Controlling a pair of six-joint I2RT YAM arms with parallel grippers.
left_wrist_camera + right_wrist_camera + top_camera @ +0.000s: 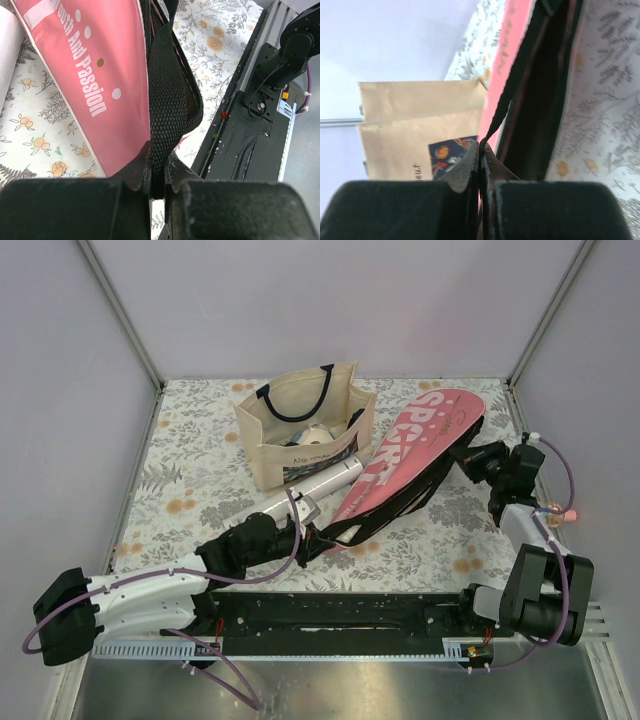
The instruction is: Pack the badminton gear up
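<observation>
Packing is only beginning: white tube (325, 483) is lying outside the SPORT cover (420, 445).
Left hand (157, 175) is pinching its strap (165, 100), right hand (480, 160) seemingly its edge.

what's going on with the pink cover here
Both arms are gripping the pink SPORT cover. The left gripper is shut on its black strap at the near end. The right gripper pinches its black edging farther back. A white tube lies beside it, in front of the beige tote bag.
</observation>
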